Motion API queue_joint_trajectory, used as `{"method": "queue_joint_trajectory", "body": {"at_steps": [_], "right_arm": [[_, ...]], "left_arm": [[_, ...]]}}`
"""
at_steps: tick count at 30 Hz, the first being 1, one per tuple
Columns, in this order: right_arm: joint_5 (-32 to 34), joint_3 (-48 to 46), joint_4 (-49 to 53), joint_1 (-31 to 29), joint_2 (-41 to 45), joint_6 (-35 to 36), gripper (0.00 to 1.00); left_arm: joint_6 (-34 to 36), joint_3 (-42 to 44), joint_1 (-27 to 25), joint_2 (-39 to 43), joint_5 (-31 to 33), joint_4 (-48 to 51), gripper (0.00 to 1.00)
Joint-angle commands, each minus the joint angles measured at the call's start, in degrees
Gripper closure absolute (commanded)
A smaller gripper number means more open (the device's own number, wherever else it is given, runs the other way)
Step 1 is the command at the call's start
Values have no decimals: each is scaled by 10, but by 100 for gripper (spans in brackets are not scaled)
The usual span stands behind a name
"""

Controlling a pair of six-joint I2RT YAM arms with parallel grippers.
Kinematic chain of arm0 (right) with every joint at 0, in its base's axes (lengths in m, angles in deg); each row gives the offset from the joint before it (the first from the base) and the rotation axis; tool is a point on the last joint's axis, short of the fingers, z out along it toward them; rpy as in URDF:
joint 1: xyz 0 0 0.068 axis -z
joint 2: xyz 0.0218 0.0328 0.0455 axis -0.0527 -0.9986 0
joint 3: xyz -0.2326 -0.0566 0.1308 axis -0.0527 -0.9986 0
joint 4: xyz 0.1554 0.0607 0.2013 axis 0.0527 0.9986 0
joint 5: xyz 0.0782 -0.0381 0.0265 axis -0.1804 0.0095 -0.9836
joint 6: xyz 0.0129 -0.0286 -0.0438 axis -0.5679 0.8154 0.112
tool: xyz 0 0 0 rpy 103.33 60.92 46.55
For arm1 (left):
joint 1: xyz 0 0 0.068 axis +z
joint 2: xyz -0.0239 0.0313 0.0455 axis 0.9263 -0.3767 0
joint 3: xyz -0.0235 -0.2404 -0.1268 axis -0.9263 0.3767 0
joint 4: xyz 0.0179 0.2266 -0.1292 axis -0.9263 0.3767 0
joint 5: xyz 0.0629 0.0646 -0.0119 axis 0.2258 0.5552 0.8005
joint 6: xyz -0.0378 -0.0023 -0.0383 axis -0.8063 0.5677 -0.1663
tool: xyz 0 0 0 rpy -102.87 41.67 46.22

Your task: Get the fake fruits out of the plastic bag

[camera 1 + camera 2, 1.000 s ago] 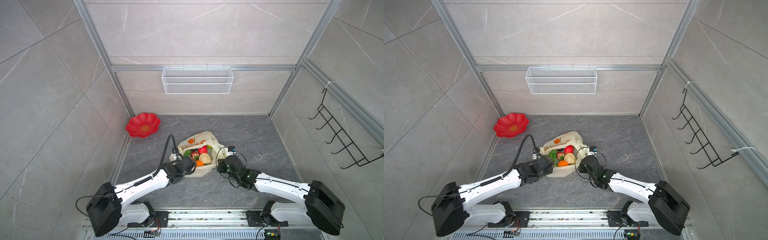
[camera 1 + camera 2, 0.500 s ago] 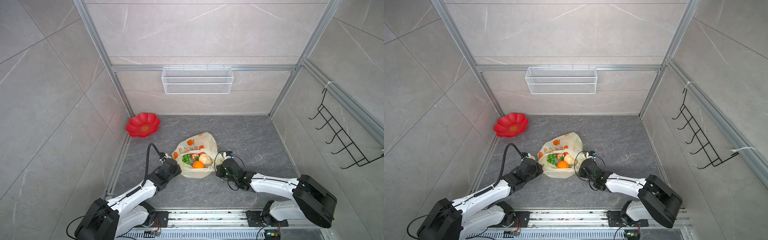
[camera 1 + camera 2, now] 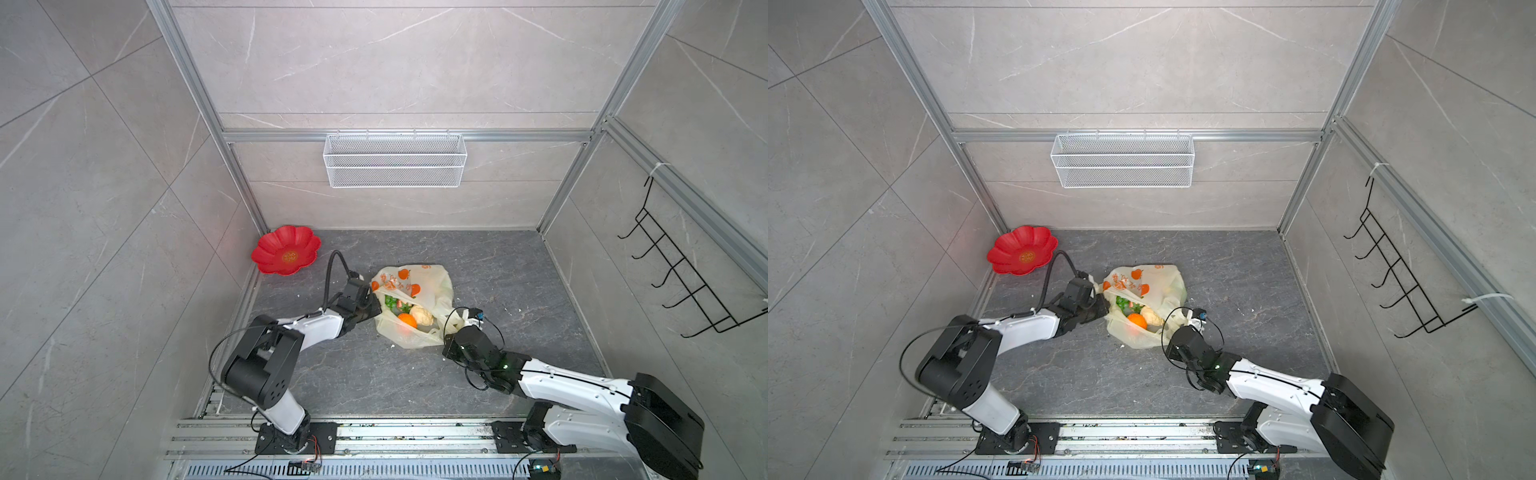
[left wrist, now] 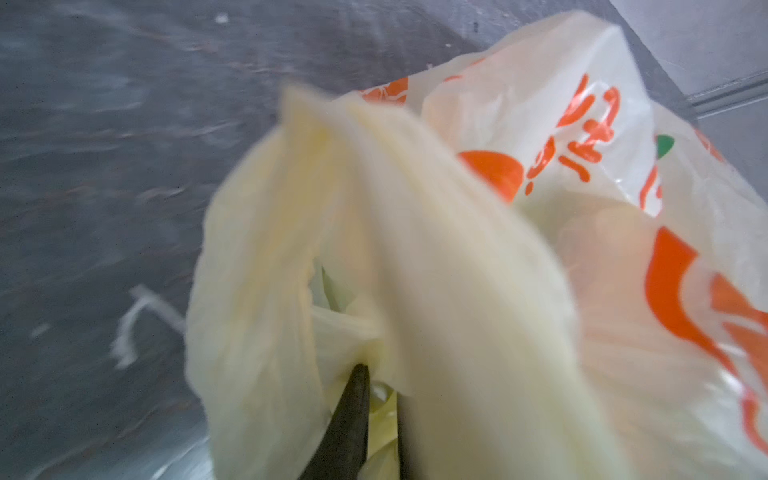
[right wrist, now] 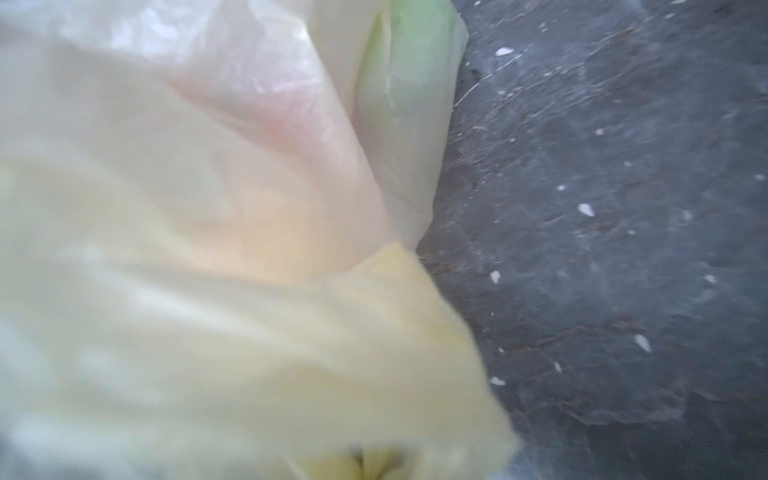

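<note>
Left gripper (image 3: 374, 306) sits at the left edge of the plastic bag (image 3: 428, 282) in both top views, jaws nearly together and pinching a fold of the rim. Right gripper (image 3: 445, 331) sits at the bag's near-right corner, clenched on a twisted handle. Between the two grips the mouth of the bag gapes upward. Inside lie the fake fruits: an orange (image 3: 407, 320), a pale peach one (image 3: 423, 314), a green bunch (image 3: 390, 301) and a red strawberry (image 3: 402, 306), packed together. The bag rests near the middle of the dark floor (image 3: 365, 374). Open floor lies in front of the bag between the two arms, and behind and to the right of it up to the wall edges. A red plate (image 3: 272, 249) occupies the far-left corner, well apart from the bag. A wire basket (image 3: 395, 166) hangs on the back wall and a hook rack (image 3: 673, 274) on the right wall, both above the floor.

Left wrist view, blurred: one dark finger (image 4: 349, 419) shows, with bag (image 4: 457, 270) plastic gathered tight against its tip. The second finger is hidden under draped plastic. Bare floor (image 4: 104, 166) lies beside the bag.

Right wrist view, blurred: the bag (image 5: 187, 270) fills most of the frame and its folds converge at the gripper, whose fingers are hidden. Bare speckled floor (image 5: 623, 249) runs along the bag's edge.
</note>
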Motion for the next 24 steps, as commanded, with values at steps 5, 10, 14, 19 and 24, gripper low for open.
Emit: {"method": "queue_joint_trajectory", "body": {"at_steps": [5, 10, 14, 19, 24], "right_arm": [[60, -31, 122, -1, 71, -51, 81], [40, -15, 150, -1, 106, 10, 31], [4, 12, 170, -1, 106, 67, 16], [-57, 10, 160, -2, 127, 111, 11], [-79, -5, 167, -5, 189, 138, 9]], "left_arm": [[66, -94, -48, -31, -19, 7, 85], [90, -63, -46, -3, -1, 21, 86], [104, -40, -46, 15, 1, 12, 87], [111, -23, -47, 26, -4, -1, 87], [125, -19, -59, 27, -2, -8, 87]]}}
